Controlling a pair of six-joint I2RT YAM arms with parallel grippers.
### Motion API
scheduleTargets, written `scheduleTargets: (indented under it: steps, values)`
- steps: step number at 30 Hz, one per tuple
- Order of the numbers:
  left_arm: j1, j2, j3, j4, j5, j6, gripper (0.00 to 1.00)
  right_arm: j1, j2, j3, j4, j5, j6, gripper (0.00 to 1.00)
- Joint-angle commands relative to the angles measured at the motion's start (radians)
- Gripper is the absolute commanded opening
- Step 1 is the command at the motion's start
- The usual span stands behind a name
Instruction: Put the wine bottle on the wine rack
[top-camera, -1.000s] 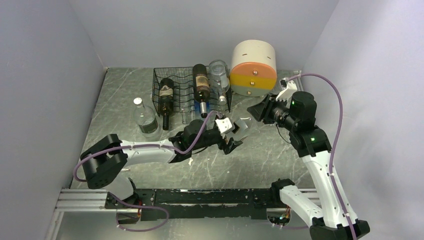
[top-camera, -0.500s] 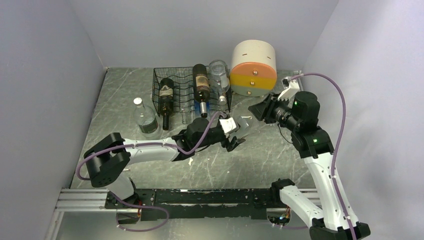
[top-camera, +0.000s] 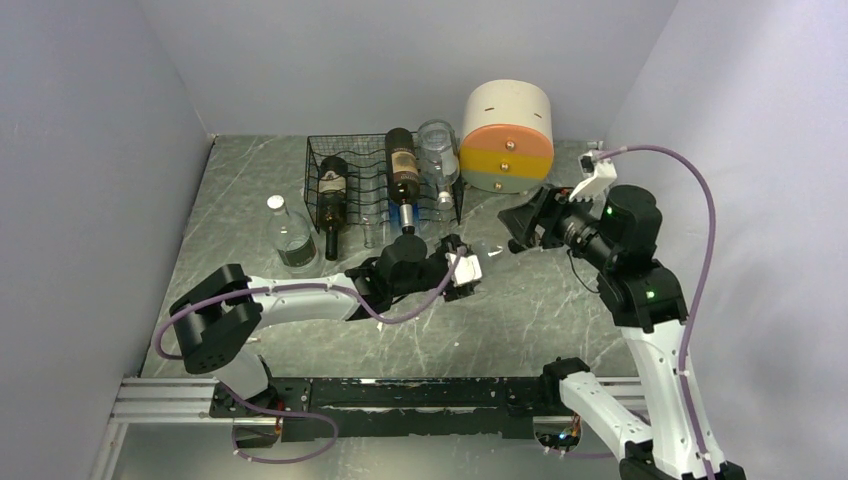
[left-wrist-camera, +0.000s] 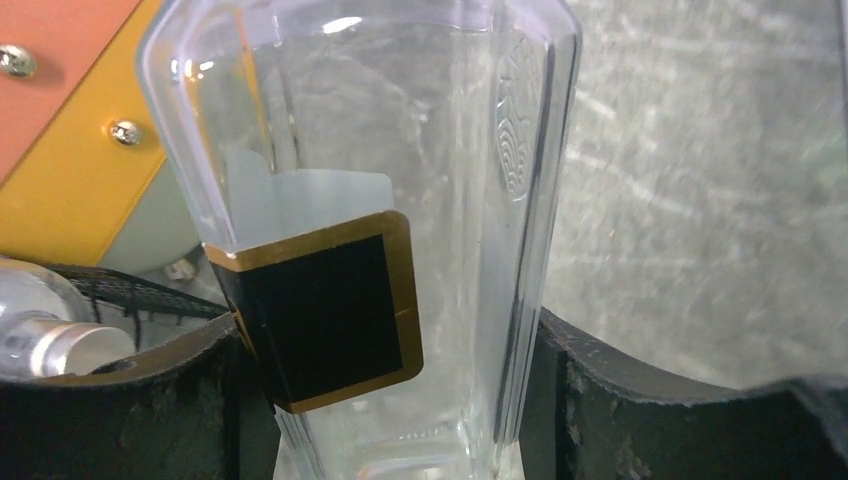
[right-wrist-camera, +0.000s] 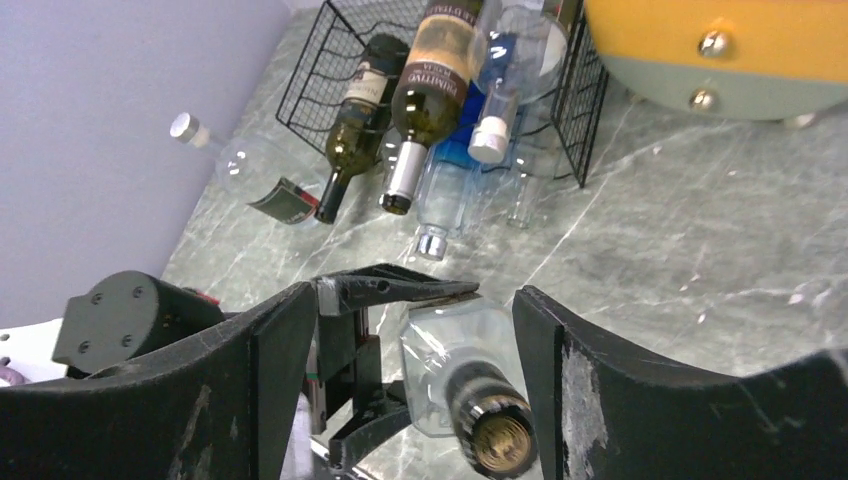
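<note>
**A:** What is hard to read here?

**B:** From above, the clear square glass wine bottle with the black, gold-edged label (left-wrist-camera: 380, 250) is almost lost behind the left gripper (top-camera: 464, 271) and its white camera mount. The left wrist view cuts off the bottle's neck and base, so I cannot tell whether it touches the table. The right wrist view shows it cap-end on, low in the frame.

**A:** And the setting?

**B:** A dark grey-green marbled table (top-camera: 540, 320) is enclosed by pale lilac walls (top-camera: 400, 60). At the back stands the black wire wine rack (top-camera: 365, 165). 3 bottles lie on it, necks toward the arms: a dark green bottle (top-camera: 333, 195), a dark bottle with a tan label (top-camera: 402, 172) and a clear bottle (top-camera: 437, 150). A blue-tinted bottle (right-wrist-camera: 455, 165) shows beneath them. Just right of the rack is the round cream, orange and yellow drawer unit (top-camera: 508, 125). To the rack's left, a clear round bottle with a white cap (top-camera: 290, 238) rests on the table.

**A:** The arms?

**B:** The left arm reaches low across the table toward the right. Its 2 fingers press against opposite sides of the wine bottle, gripping it. The bottle is in front of the rack's right end, apart from it and not on it. The right arm stands tall with its elbow bent and its wrist aimed left and down. The right gripper (top-camera: 520, 225) has its fingers spread wide, near the bottle without touching it.
</note>
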Motion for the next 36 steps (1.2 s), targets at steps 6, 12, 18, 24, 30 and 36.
scheduleTargets:
  steps: [6, 12, 18, 24, 30, 36]
  values:
    - [-0.001, -0.106, 0.117, 0.013, 0.083, 0.62, 0.07, 0.001, 0.02, 0.132, -0.157, 0.052, -0.105, 0.78]
    - [-0.002, -0.083, 0.193, -0.047, 0.05, 0.884, 0.07, -0.001, 0.016, 0.112, -0.181, -0.02, -0.157, 0.79]
    - [0.016, -0.06, 0.263, -0.115, 0.08, 1.023, 0.07, -0.001, 0.021, 0.071, -0.213, -0.079, -0.202, 0.8]
    - [0.028, -0.048, 0.322, -0.174, 0.125, 1.096, 0.07, 0.001, 0.031, 0.012, -0.211, -0.065, -0.211, 0.8]
    - [0.031, -0.03, 0.391, -0.244, 0.142, 1.137, 0.07, 0.001, 0.039, -0.042, -0.18, -0.09, -0.204, 0.8]
    - [0.052, -0.016, 0.434, -0.294, 0.151, 1.133, 0.07, 0.001, 0.038, -0.071, -0.176, -0.119, -0.217, 0.8]
